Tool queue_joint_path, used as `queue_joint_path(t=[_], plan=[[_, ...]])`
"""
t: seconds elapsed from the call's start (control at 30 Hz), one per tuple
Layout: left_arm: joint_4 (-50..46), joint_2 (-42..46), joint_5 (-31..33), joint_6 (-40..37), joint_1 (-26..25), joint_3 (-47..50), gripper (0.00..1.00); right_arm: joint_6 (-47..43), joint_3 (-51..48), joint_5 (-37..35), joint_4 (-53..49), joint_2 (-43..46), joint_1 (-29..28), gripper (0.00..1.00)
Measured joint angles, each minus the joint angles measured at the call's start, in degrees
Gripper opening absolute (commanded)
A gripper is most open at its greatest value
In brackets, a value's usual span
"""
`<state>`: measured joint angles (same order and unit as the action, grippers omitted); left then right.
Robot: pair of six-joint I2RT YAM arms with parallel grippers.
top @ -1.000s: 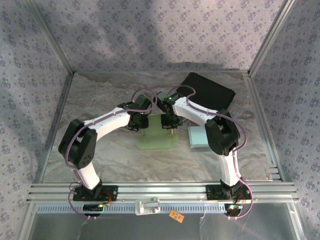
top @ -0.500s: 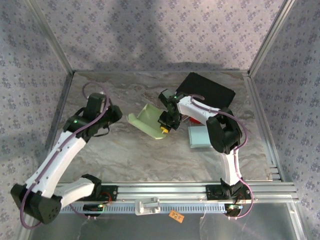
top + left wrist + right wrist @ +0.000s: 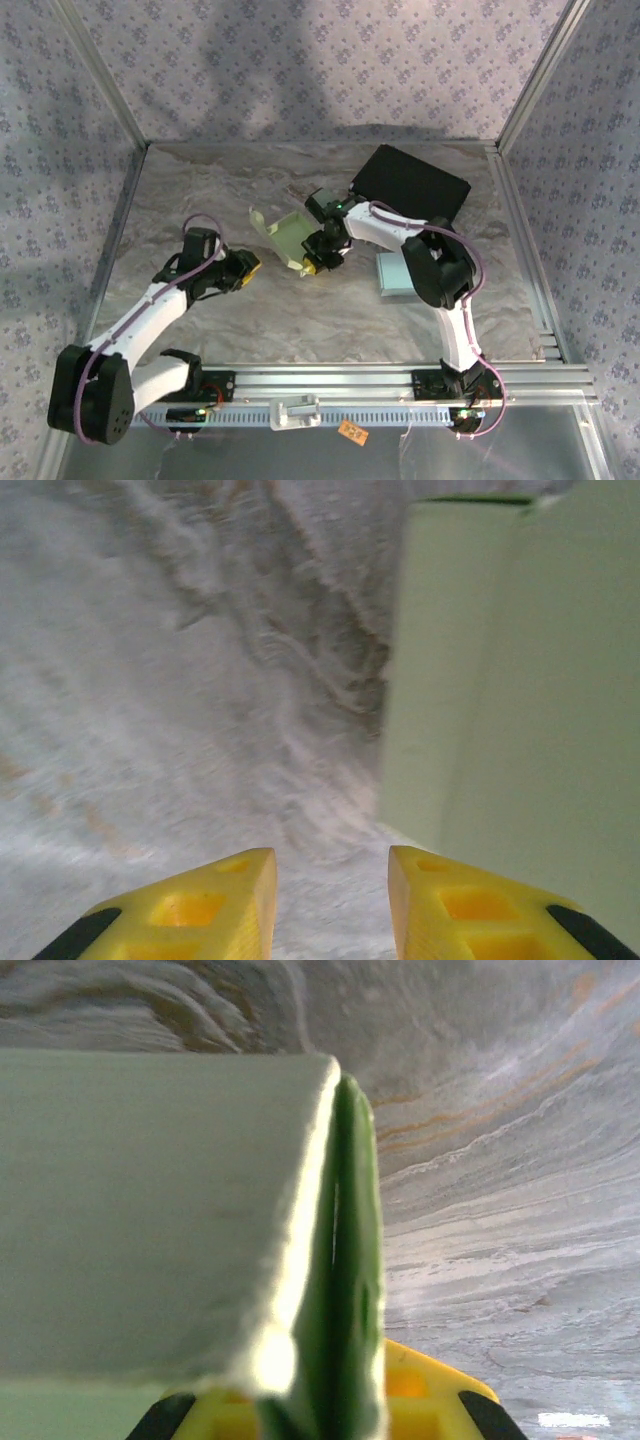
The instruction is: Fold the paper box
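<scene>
The pale green paper box (image 3: 284, 236) rests askew on the table at the middle, one flap (image 3: 257, 219) sticking up at its left. My right gripper (image 3: 316, 260) is shut on the box's right edge. In the right wrist view a doubled green wall of the paper box (image 3: 345, 1260) runs down between the yellow fingers (image 3: 430, 1395). My left gripper (image 3: 246, 268) is open, raised over the table just left of the box, with nothing between its fingertips (image 3: 235, 895). In the left wrist view the paper box (image 3: 520, 700) stands ahead and to the right.
A black flat case (image 3: 411, 184) lies at the back right. A light blue pad (image 3: 390, 273) lies beside the right arm's elbow. Patterned walls close in the marbled table (image 3: 300, 320), and metal rails (image 3: 320, 383) run along the near edge.
The left gripper let go of the box, swung out left, then came back beside it. The right gripper carried the box left and turned it on the table.
</scene>
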<state>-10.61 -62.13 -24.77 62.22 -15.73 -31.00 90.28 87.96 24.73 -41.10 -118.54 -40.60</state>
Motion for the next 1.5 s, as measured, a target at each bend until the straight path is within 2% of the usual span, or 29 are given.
queue_joint_path(t=[0.17,0.43,0.5,0.7,0.87,1.0,1.1,1.3,1.5], plan=[[7.0,-3.0,-1.0,2.5,0.2,1.4,0.34,0.9,0.0,0.2,0.6,-1.8,-0.2,0.01],[13.5,-6.7,-1.2,5.9,0.3,3.8,0.34,0.5,0.0,0.3,0.7,-1.9,0.0,0.38],[14.4,-6.7,-1.4,6.2,0.3,3.8,0.33,0.4,0.0,0.6,0.8,-1.9,0.0,0.44],[15.8,-7.8,-1.6,6.5,0.2,3.8,0.33,-0.2,0.0,1.1,0.8,-1.8,0.1,0.55],[15.4,-8.0,-1.6,6.7,0.2,3.1,0.33,-4.9,2.1,0.2,-2.5,-0.4,1.0,0.59],[15.1,-8.3,-1.6,6.6,0.0,1.0,0.33,-14.5,8.5,-3.0,-6.8,1.7,1.6,0.54],[15.1,-8.5,-1.6,6.4,-0.2,-0.2,0.33,-26.2,14.7,-5.6,-8.9,4.2,1.2,0.53],[14.2,-8.6,-1.6,5.9,-0.2,-0.9,0.33,-50.9,31.6,-8.1,-16.1,4.5,-4.6,0.53],[13.8,-10.4,-1.6,5.7,-0.2,-1.7,0.33,-62.3,38.1,-8.9,-24.1,1.1,-9.5,0.52]])
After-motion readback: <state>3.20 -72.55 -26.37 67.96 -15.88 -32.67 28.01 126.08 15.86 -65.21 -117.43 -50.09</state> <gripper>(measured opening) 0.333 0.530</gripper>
